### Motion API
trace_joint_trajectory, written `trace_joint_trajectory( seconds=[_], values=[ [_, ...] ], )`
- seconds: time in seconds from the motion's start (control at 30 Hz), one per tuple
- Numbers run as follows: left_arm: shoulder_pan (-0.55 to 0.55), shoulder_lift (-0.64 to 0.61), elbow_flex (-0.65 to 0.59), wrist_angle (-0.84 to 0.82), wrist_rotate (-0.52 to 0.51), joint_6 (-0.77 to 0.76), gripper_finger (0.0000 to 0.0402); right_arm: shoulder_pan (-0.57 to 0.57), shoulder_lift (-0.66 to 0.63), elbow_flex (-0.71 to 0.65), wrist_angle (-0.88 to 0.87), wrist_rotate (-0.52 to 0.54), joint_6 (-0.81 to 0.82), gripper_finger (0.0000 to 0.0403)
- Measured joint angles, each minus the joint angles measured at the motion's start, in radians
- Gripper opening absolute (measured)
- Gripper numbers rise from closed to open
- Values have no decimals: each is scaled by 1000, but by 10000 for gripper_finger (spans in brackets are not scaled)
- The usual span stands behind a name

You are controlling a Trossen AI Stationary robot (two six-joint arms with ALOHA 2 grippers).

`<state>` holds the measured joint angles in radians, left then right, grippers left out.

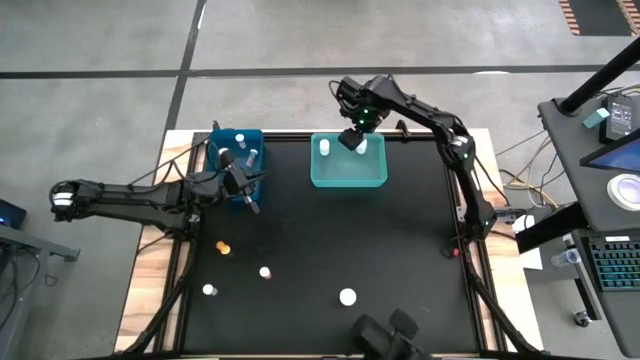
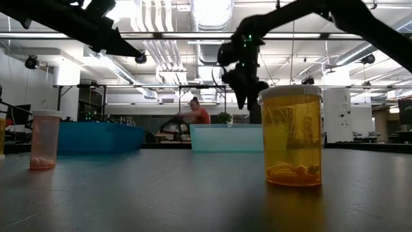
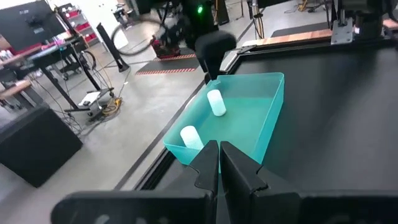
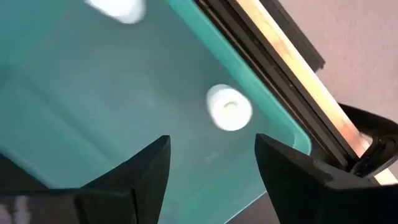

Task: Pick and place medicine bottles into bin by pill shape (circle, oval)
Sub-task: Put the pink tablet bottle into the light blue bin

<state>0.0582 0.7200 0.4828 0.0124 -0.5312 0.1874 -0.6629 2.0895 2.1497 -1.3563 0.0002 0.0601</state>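
We count two bins, a blue one (image 1: pixel 237 140) and a teal one (image 1: pixel 347 175). Four bottles (image 1: pixel 264 271) sit loose on the table, lower left. The teal bin holds two more (image 3: pixel 216 102).

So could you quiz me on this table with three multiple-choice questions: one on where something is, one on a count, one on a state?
1. Where is the right tool?
A. Above the teal bin
B. Over the loose bottles at the table's near edge
C. Off the table

2. How many bottles lie in the teal bin?
A. None
B. Two
C. Five

3. How do the right tool's fingers stand?
A. Shut on an amber bottle
B. Open and empty
C. Shut on nothing

Answers:
1 A: the high view shows it over the bin's far side.
2 B: the left wrist view shows one white bottle and another in it.
3 B: the right wrist view shows the fingers spread apart, nothing between them, a bottle lying below.
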Motion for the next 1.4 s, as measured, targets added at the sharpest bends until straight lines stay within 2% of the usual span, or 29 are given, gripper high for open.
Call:
trace_joint_trajectory(
  seconds=[0.17,0.3,0.57,0.93,1.23,1.4],
  values=[
    [-4,-1,0,0,10,-72,0,73,-75,-28,5,0,-4,224],
    [-21,0,0,3,61,-112,0,140,-155,-88,39,0,0,224],
    [-104,0,0,6,92,-255,0,282,-390,-347,244,1,45,224],
    [-276,0,0,23,109,-452,0,459,-757,-841,806,0,44,224],
    [-372,1,0,86,109,-543,0,549,-978,-1178,1303,-7,-118,224],
    [-392,62,17,83,107,-599,0,576,-1052,-1321,1550,-21,-190,224]
  ],
)
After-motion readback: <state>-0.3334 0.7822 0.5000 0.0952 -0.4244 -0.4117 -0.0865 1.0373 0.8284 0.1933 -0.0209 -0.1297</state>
